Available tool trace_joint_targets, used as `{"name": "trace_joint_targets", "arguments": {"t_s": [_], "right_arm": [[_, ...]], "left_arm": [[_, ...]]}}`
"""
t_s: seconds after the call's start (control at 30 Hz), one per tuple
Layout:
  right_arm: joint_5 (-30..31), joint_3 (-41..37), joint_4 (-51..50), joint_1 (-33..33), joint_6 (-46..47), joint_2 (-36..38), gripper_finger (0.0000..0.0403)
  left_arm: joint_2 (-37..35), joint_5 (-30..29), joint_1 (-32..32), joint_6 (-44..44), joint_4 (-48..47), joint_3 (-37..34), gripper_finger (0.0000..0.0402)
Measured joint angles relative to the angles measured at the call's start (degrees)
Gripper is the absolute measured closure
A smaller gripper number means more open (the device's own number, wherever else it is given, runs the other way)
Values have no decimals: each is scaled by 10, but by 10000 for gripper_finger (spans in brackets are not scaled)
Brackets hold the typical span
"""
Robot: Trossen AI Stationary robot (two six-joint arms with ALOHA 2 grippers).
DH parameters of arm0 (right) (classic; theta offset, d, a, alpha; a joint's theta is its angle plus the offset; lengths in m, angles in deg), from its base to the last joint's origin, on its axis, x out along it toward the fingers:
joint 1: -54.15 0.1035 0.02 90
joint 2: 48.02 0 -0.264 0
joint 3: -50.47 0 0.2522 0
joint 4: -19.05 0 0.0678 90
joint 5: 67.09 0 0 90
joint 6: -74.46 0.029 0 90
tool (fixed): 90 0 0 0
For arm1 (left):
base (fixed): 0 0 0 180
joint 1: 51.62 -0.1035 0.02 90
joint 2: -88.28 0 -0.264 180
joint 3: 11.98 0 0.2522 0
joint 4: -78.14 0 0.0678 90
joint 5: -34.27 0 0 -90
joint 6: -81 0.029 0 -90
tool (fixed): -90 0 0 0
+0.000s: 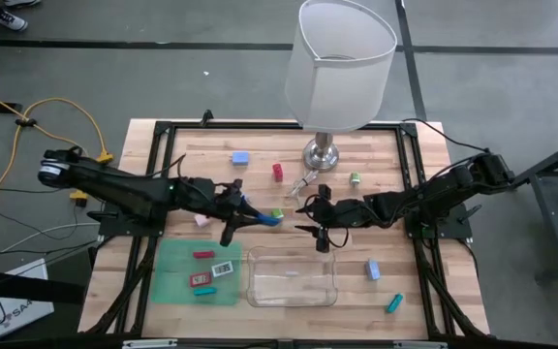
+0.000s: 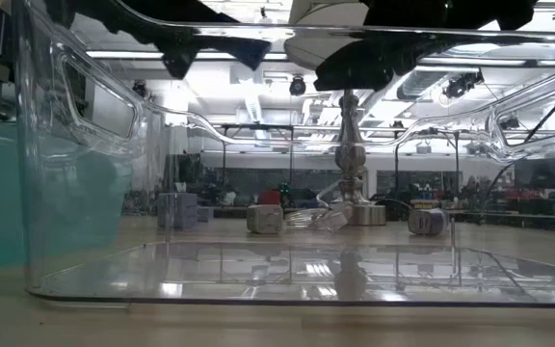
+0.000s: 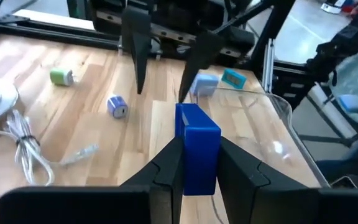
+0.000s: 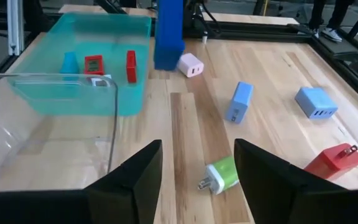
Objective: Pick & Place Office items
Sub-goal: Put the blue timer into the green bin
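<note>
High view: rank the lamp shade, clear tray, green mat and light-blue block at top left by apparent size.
1. Lamp shade, though nearer the camera.
2-3. Clear tray and green mat, too alike to rank.
4. Light-blue block, far smallest.

This is a robotics lab or workshop: a wooden worktop point(image 1: 395, 194) in a black metal frame point(image 1: 153, 155), concrete floor point(image 1: 163, 78) with cables point(image 1: 27, 121), ceiling lights point(image 2: 297, 85) beyond.

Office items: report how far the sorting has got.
Done: several small pieces already lie in the green tray.
In hand: the left gripper is shut on a blue block over the table's middle; the right gripper is open and empty.
Left: chargers scattered on the table, including a green one. The clear tray looks empty.
</note>
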Motion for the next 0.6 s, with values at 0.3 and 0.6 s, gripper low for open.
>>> {"name": "trace_joint_targets", "arguments": {"t_s": [0.3,0.6], "right_arm": [[-1,0,0,7,15,0,218],[-1,0,-1,8,30,0,218]], "left_arm": [[-84,-121,98,-55,12,-86,331],[-116,-205,223,-131,65,-154,330]]}}
